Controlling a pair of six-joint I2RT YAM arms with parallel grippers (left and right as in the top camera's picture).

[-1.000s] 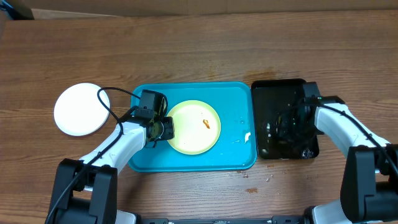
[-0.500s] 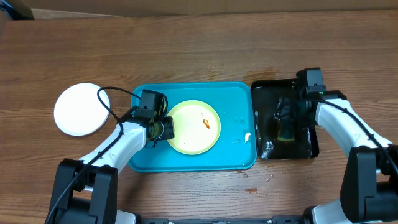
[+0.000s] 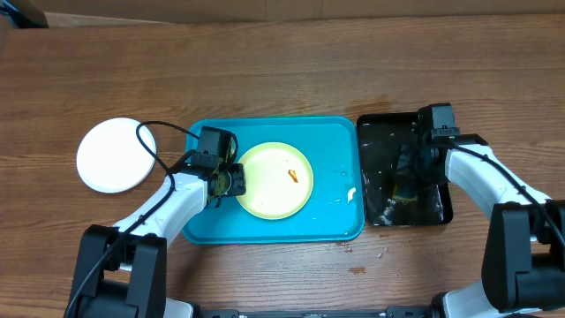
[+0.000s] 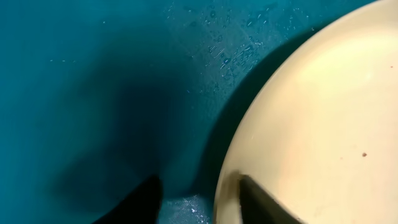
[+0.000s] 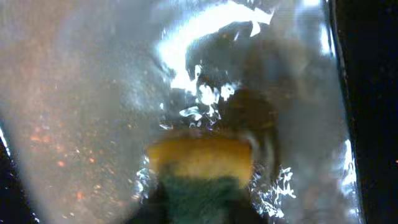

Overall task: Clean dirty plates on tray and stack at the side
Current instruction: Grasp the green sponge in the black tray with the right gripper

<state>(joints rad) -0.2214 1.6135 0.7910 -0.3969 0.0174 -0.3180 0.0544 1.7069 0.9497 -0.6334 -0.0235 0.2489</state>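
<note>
A pale yellow-green plate (image 3: 269,190) with an orange smear lies on the cyan tray (image 3: 327,141). My left gripper (image 3: 231,182) sits at the plate's left edge. In the left wrist view its fingers (image 4: 198,202) straddle the plate's rim (image 4: 311,124), one over the tray (image 4: 74,74) and one over the plate, with a gap between them. A white plate (image 3: 110,155) lies on the table to the left of the tray; no third plate shows. My right gripper (image 3: 408,177) is partly open at a yellow-and-green sponge (image 5: 199,165) in the wet black tray (image 3: 375,132).
The black tray (image 5: 93,93) holds water and stands against the cyan tray's right side. A small white bit (image 3: 350,194) and wet spots lie on the cyan tray's right part. Crumbs (image 3: 357,269) lie on the table near the front edge.
My right arm has drawn back toward the far end of the black tray, and the sponge now shows in the water. The left arm and both plates have not moved.
</note>
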